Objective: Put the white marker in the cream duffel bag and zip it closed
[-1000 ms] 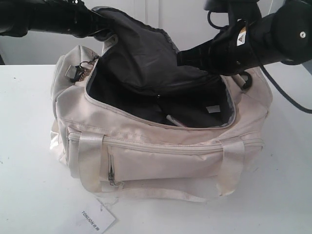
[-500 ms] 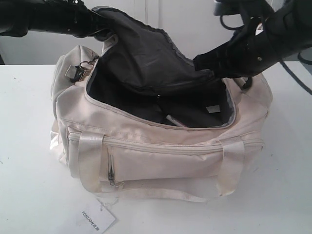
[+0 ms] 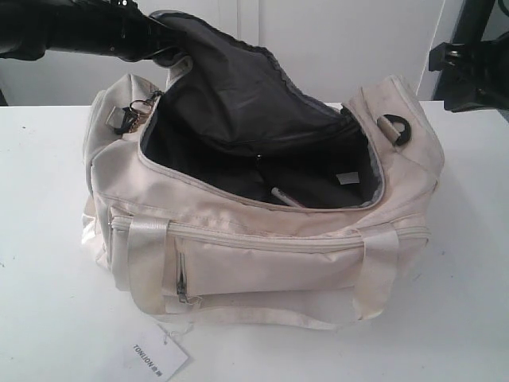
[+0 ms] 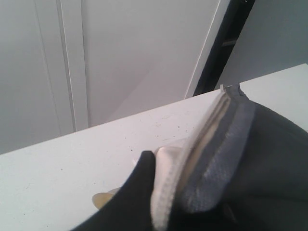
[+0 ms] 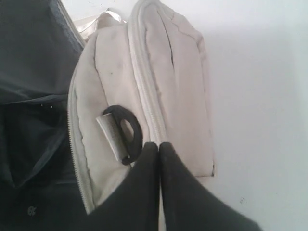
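My left fingers pinch the raised flap of the cream duffel bag, so its mouth gapes wide. The white marker lies inside, just behind the front rim. My right fingers, pressed together and empty, hover over the bag's end by the black ring, with bare desk beyond.

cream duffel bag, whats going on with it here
The left tool holds up the top flap of the cream duffel bag, so it stands open. The white marker lies inside. The right tool is shut and empty, off the bag's end with the black ring. The zipper is not yet closed.
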Available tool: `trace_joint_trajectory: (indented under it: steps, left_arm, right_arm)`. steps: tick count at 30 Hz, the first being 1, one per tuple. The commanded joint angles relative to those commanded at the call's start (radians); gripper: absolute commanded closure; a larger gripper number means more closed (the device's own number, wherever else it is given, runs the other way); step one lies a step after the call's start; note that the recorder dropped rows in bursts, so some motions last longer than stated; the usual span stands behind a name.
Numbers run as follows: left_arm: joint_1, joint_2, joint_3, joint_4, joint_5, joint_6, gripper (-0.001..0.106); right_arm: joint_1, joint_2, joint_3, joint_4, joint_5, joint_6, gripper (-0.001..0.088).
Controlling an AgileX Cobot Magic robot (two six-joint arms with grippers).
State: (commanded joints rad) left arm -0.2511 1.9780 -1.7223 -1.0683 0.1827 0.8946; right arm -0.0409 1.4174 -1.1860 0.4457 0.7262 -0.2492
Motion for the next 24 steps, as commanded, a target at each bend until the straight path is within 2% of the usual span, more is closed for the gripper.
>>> trace_joint_trajectory:
  steps: [24]
  left_arm:
    - [0.0, 0.0, 0.0, 0.0, 0.0, 0.0, 0.105]
  right_arm:
    - [0.0, 0.0, 0.0, 0.0, 0.004, 0.0, 0.0868]
